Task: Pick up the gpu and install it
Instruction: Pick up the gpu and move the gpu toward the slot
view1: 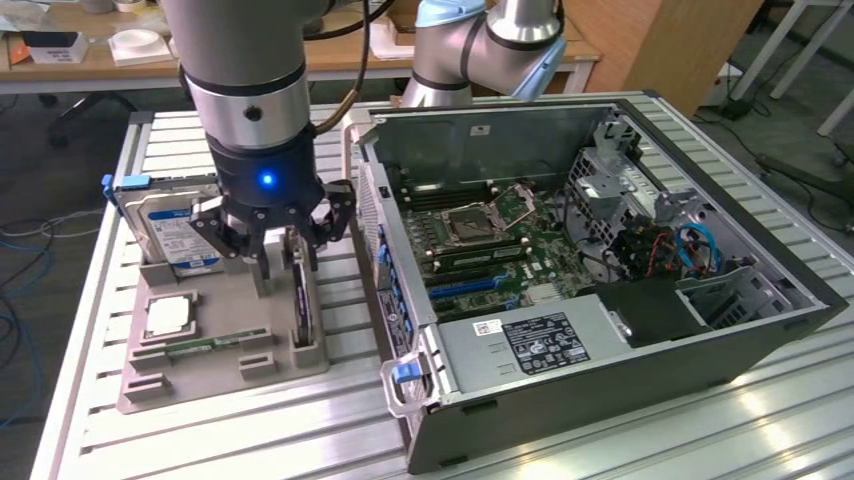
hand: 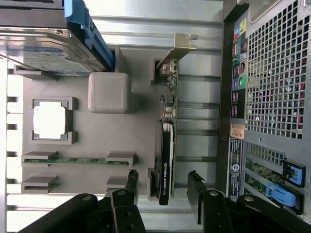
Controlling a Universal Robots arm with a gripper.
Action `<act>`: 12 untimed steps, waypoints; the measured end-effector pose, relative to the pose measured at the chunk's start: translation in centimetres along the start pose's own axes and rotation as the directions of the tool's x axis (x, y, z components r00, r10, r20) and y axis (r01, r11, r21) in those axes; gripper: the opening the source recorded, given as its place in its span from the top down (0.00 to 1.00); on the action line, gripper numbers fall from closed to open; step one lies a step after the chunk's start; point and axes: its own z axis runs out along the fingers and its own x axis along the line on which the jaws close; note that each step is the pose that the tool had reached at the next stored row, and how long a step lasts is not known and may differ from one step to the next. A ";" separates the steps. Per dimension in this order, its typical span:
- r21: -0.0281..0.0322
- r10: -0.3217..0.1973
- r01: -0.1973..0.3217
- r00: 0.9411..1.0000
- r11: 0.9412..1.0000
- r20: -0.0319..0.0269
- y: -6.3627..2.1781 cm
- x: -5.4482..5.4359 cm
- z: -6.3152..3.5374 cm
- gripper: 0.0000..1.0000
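Note:
The gpu (hand: 168, 127) stands on its thin edge in a slot of the grey holder tray (hand: 141, 145), green board on one side, black cooler on the other, silver bracket at its far end. In the exterior view the gpu (view1: 306, 315) shows as a dark thin card at the tray's near right side. My gripper (hand: 163, 188) is open just above it, one black finger (hand: 131, 187) on each side of the cooler end, with gaps between the pads and the card. In the exterior view the gripper (view1: 290, 268) hangs straight down over the card.
The tray also holds a blue-labelled hard drive (view1: 171, 225), a square processor (view1: 168, 316) and a narrow memory stick (view1: 214, 344). On the exterior view's right the open computer case (view1: 747, 330) lies with its motherboard (view1: 487, 240) exposed. The case's rear panel (hand: 272, 87) is close beside the tray.

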 end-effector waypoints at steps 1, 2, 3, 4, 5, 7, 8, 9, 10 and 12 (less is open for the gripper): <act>0.000 0.000 0.000 1.000 1.000 0.000 0.00 0.0 0.01 0.47; 0.000 0.000 0.000 1.000 1.000 0.000 0.00 0.0 0.01 0.47; 0.000 0.000 0.000 1.000 1.000 0.000 0.00 0.0 0.01 0.47; 0.000 0.000 0.000 1.000 1.000 0.000 0.00 0.0 0.01 0.47; 0.000 0.000 0.000 1.000 1.000 0.000 0.00 0.0 0.01 0.47; 0.000 0.000 0.000 1.000 1.000 0.000 0.00 0.0 0.01 0.47; 0.000 0.000 0.000 1.000 1.000 0.000 0.00 0.0 0.02 0.47; 0.000 -0.001 0.001 1.000 1.000 0.000 0.01 0.0 0.04 0.47; 0.000 -0.001 0.001 1.000 1.000 0.000 0.01 -0.1 0.07 0.47; 0.000 -0.002 0.002 1.000 1.000 0.000 -0.01 -0.2 0.15 0.47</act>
